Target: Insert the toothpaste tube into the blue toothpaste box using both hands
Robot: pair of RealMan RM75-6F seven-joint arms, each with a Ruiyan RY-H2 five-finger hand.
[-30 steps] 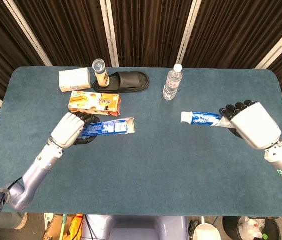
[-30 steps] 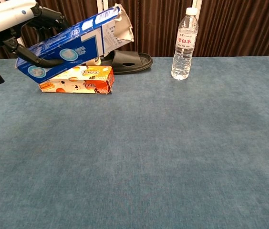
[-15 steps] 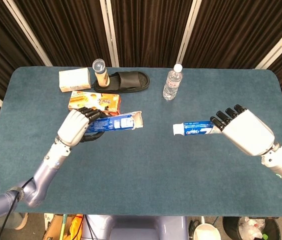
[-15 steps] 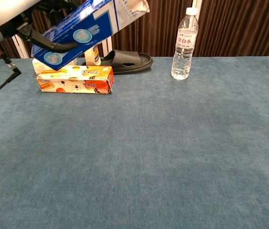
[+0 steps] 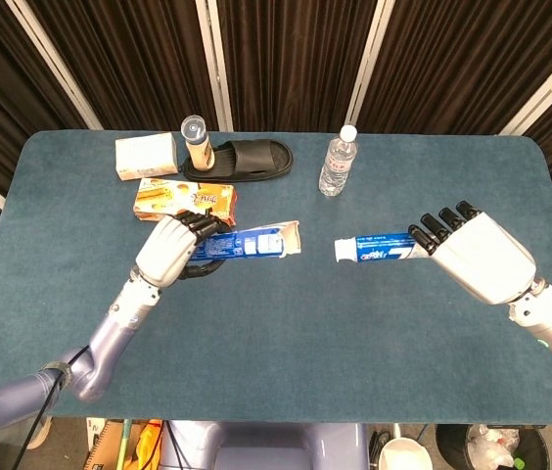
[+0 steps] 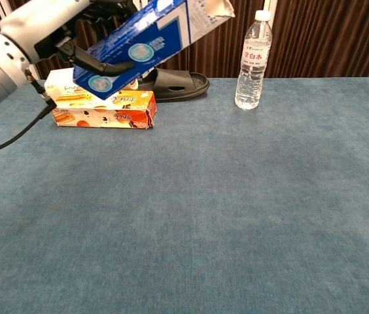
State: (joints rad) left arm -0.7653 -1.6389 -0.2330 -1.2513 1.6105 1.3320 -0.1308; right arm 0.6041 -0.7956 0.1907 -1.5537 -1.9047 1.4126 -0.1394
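Along the far edge of the blue-green table (image 5: 286, 323) a clear water bottle (image 5: 337, 162) with a white cap stands upright, well apart from the cluster on the left. There, a black slipper (image 5: 247, 159) lies flat with a small capped bottle (image 5: 196, 143) upright at its left end. Just beside that sits a pale yellow box (image 5: 146, 156), and nearer the front an orange snack box (image 6: 103, 108) lies flat. Dark curtains (image 5: 286, 59) hang behind.

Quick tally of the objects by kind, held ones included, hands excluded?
Boxes: 3 (blue toothpaste box, orange box, cream box)
Tubes: 1 (toothpaste tube)
Bottles: 2 (water bottle, small bottle)
Slippers: 1 (black slipper)
Total: 7
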